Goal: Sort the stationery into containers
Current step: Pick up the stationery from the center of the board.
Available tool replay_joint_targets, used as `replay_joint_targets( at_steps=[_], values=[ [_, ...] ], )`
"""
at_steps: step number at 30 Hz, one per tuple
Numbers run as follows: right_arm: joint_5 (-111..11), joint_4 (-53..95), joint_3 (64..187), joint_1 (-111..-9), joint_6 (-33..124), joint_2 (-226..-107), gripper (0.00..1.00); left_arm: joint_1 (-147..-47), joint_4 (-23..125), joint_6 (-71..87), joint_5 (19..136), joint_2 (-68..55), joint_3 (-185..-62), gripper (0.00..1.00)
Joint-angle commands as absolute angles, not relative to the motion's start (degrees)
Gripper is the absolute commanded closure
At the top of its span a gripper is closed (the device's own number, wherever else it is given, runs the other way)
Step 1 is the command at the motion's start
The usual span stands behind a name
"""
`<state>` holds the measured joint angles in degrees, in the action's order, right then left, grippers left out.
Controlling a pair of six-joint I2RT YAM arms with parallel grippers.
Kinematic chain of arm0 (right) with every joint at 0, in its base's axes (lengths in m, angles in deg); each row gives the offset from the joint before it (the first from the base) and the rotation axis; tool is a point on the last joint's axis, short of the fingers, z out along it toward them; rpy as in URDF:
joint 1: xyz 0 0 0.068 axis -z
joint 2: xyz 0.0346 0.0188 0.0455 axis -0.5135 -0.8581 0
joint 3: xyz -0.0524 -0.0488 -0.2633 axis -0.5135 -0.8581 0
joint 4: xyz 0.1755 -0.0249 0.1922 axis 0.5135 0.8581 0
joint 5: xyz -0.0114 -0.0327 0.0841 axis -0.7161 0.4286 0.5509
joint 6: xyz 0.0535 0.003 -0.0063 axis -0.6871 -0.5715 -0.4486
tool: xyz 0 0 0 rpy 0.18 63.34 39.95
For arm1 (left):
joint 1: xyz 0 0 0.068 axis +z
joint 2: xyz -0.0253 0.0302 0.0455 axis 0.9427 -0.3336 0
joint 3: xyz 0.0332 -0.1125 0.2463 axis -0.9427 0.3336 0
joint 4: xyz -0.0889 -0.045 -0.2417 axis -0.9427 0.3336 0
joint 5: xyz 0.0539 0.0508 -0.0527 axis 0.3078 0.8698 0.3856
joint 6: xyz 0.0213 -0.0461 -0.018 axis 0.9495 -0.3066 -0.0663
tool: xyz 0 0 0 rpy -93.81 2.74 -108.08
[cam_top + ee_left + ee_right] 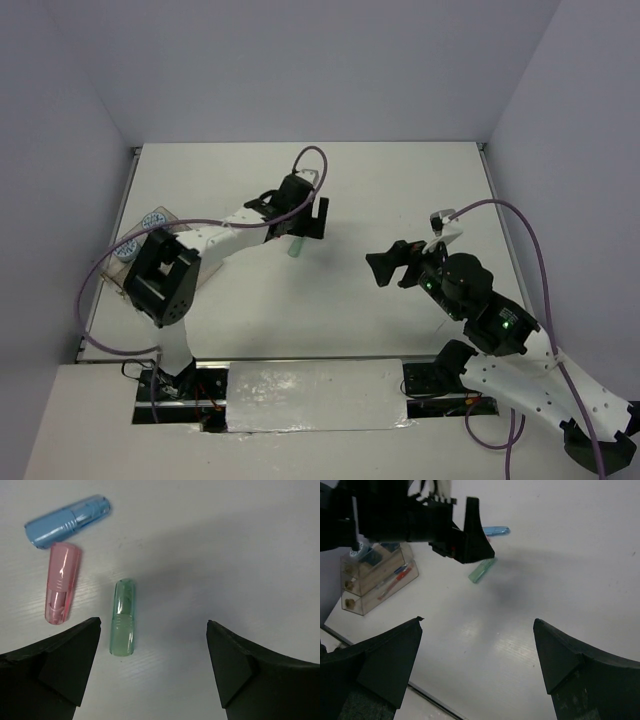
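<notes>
Three capsule-shaped pieces lie on the white table under my left gripper [153, 621]: a blue one [67, 521], a pink one [62, 583] and a green one [123, 618]. The green one lies nearest, just inside the left finger, and nothing touches it. That gripper [305, 215] is open and empty. The green capsule [296, 248] shows below it in the top view. The clear tray [375, 575] stands at the far left with red and blue pens [395, 580] inside. My right gripper [478, 620] hangs open over bare table, empty, to the right [392, 265].
The left arm's elbow covers much of the tray [150, 225] in the top view; a blue-white disc [125, 250] shows at its far end. Purple cables loop from both arms. Walls close in the table on the left, back and right.
</notes>
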<state>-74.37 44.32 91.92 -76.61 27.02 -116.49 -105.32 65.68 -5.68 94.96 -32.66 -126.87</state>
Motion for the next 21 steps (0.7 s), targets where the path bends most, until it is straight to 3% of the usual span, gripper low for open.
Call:
replay_joint_targets(
  at_steps=[1,7,12,15,17,21],
  values=[
    [-74.36,44.97,93.24,-76.51,27.6,-114.26,0.0,-104.44,67.71,-2.87,97.04,-38.1,-129.73,0.01],
    [-73.04,43.83,91.74,-76.43,28.66,-112.75,0.0,-104.88,69.39,-1.55,99.33,-43.05,-130.8,0.06],
    [-71.55,41.98,91.39,-76.51,28.92,-114.59,0.0,-105.23,68.59,-1.28,98.27,-44.01,-129.04,0.19],
    [-70.76,41.1,91.48,-76.43,29.1,-115.47,0.0,-105.32,68.77,-1.02,98.18,-44.81,-128.42,0.32],
    [-70.41,40.75,91.39,-76.43,29.27,-115.65,0.0,-105.32,68.68,-1.11,97.92,-44.98,-127.29,0.52],
    [-69.79,39.7,91.21,-76.43,29.54,-115.74,0.0,-105.41,68.33,-1.2,97.75,-44.89,-125.61,0.51]
  ],
)
